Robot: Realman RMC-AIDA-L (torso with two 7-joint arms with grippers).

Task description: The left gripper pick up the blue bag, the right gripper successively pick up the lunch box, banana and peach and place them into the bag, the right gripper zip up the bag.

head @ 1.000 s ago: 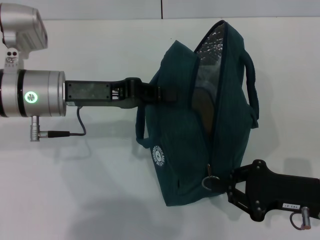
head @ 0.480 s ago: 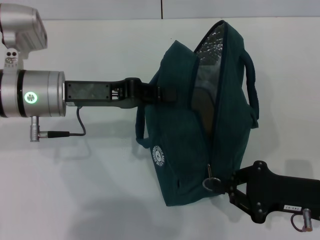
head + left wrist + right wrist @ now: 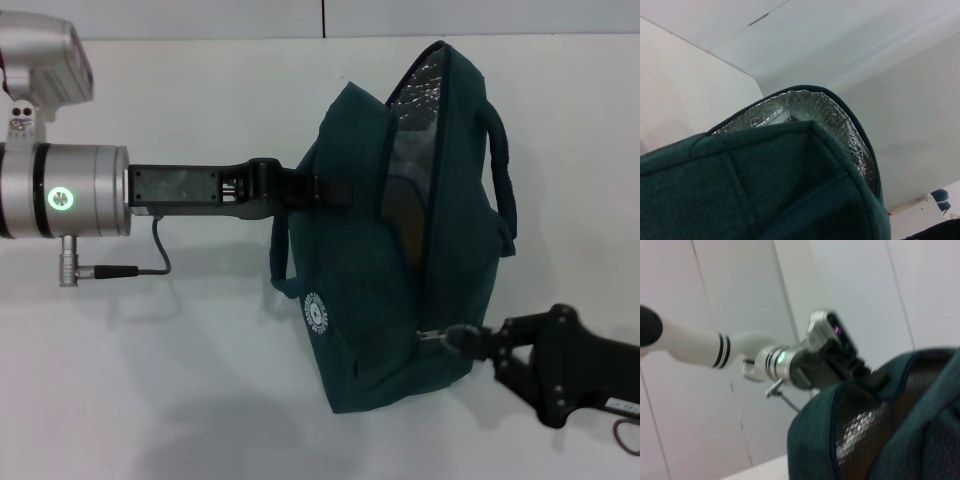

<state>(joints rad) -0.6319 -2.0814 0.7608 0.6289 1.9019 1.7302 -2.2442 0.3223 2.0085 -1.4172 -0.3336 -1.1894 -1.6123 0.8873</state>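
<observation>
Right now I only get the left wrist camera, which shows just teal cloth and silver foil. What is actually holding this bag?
Observer: The left hand is, clamped on the fabric edge by the opening of the blue bag, over a white table.
Operator: Is the other hand doing anything?
Observer: Yes. The right hand is at the bag's end nearest the robot, with its fingertips closed on the zip pull.
Operator: So is the bag zipped up?
Observer: Not yet. From the head camera the top is wide open, and the foil lining shows along the far part of the opening.
</observation>
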